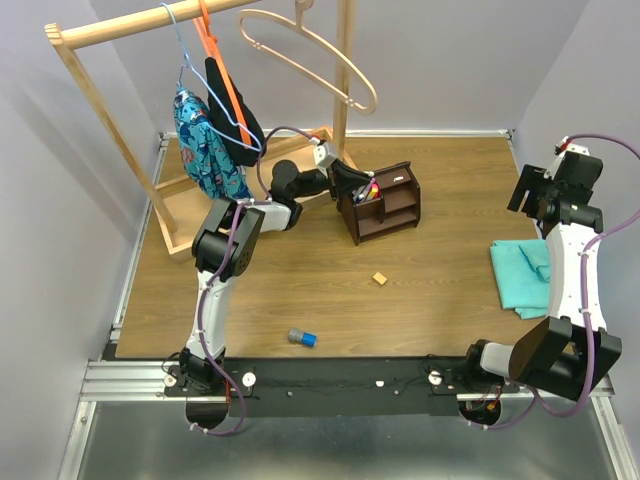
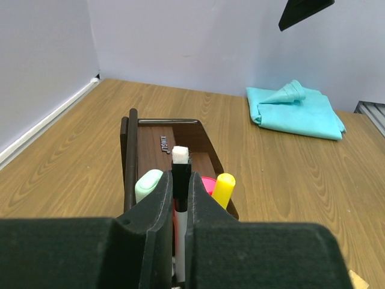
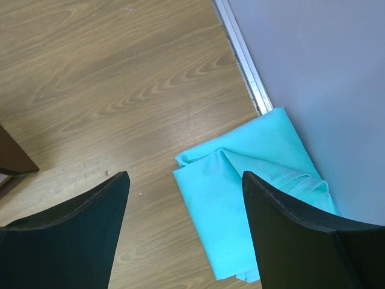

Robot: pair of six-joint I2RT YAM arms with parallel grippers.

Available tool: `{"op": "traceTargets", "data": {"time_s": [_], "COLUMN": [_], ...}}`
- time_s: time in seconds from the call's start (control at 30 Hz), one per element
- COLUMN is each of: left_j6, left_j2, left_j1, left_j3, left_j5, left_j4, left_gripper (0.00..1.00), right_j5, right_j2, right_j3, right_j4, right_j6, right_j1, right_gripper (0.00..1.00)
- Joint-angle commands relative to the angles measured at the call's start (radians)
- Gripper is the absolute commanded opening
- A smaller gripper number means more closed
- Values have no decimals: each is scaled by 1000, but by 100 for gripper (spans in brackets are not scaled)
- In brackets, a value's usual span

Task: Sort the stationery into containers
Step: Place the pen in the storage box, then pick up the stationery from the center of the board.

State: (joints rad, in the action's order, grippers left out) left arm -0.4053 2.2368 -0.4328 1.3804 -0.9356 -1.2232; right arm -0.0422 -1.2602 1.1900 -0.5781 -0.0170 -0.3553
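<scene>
One marker (image 2: 180,173) sitting clamped in left end effector (image 2: 179,191) over organiser (image 2: 174,135); right end effector (image 3: 185,180) hovering spread apart near cloth (image 3: 231,201).

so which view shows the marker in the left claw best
Left wrist: the marker fills the centre, upright, pinched in the left claw at the organiser. The top view has the claw covering it. The right wrist view misses it altogether.
</scene>
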Motion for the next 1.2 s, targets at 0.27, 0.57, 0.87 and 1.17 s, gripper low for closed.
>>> {"op": "traceTargets", "data": {"time_s": [0.27,0.57,0.87,1.17], "left_j6": [-9,45,126,524], "left_j2": [4,-51,-221,-540], "left_j1": [25,28,26,-59], "left_j3": [-64,-113,-70,-101], "left_j5": [-31,-35,-17,-23], "left_j4": [-58,-35,172,913], "left_gripper": [16,47,52,53], "right_j5": [34,34,116,422], "right_j2": [22,74,119,212], "right_j3": [-46,-82,-79,-150], "right_j4": [32,46,34,61], "right_j6": [-14,2,54,25], "right_j1": [-7,-7,-7,-7], "right_gripper": [83,83,83,84]}}
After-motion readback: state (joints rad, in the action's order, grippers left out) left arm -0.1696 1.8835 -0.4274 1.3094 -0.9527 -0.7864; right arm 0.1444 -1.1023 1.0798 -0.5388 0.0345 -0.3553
